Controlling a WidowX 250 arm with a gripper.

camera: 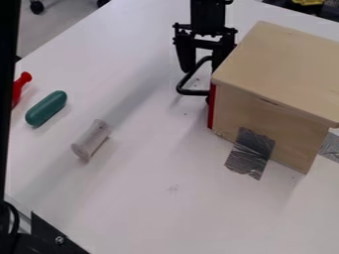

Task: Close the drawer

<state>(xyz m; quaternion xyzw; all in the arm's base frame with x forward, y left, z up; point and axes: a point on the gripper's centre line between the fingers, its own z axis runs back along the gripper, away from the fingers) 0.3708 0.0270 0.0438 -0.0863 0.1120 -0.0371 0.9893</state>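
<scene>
Drawer front (212, 106) is seen approx. flush at box's (291, 136) 9 o'clock, handle (193, 92) beside gripper (202, 68), fingers spread wide; closing judged nearly done, final push twd. 3 o'clock needed if any gap's left.

fingers (186, 58) parted near black handle (193, 93) | red drawer front (212, 106) against wooden box (285, 69)

Two-finger gripper (200, 65) is blk, as is curved bar handle (194, 92) by it. Just below gripper: flat drawer front (211, 109), red; boxy wood cabinet (285, 67) beside is lt tan, w/ streaky silver-gry tape (250, 151). View-left of gripper: teal-grn capsule (46, 108), red knobbed piece (20, 85), pale-gry cylinder (91, 140). Tabletop (152, 198) under's wht.
</scene>
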